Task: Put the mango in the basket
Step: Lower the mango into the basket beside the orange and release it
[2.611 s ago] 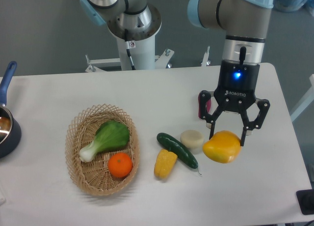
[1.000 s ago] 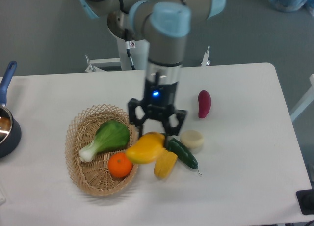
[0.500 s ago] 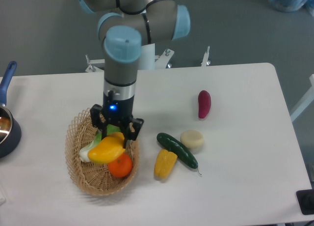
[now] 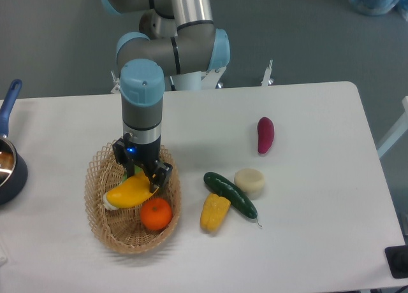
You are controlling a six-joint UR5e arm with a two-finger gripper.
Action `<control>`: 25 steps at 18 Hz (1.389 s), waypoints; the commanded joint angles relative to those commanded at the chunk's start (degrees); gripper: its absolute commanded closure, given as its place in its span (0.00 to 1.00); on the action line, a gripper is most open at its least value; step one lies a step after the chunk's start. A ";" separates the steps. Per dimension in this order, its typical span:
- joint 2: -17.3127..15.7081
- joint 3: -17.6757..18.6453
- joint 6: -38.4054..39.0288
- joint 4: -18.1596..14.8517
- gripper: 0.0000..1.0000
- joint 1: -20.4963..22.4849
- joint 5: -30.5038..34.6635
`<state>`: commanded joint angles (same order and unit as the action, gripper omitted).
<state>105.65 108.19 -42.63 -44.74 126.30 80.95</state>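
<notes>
The yellow mango (image 4: 129,191) is inside the oval wicker basket (image 4: 102,226), lying over a green leafy vegetable that is mostly hidden under it. My gripper (image 4: 139,179) is low over the basket's middle with its fingers closed around the mango's upper right end. A round orange (image 4: 156,214) sits in the basket just below and right of the mango. Whether the mango rests on the basket's contents or hangs just above them cannot be told.
Right of the basket lie a yellow corn cob (image 4: 214,211), a dark green cucumber (image 4: 231,195), a pale round piece (image 4: 249,181) and a purple sweet potato (image 4: 265,134). A blue-handled pot (image 4: 9,159) stands at the left table edge.
My gripper carried the mango from the table's right side leftward over the corn and cucumber, then lowered it into the basket, a little further left and down than half a second ago.
</notes>
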 joint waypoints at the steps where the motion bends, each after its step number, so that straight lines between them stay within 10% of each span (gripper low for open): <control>1: -0.09 0.53 0.18 0.09 0.41 0.00 -0.09; 9: 0.17 0.53 -0.17 0.00 0.39 0.09 0.00; 19: 0.79 -0.08 -0.44 0.18 0.00 0.00 1.23; 25: -2.11 -2.01 -0.35 0.35 0.00 0.70 1.14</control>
<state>103.54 106.18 -42.98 -44.38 127.00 82.09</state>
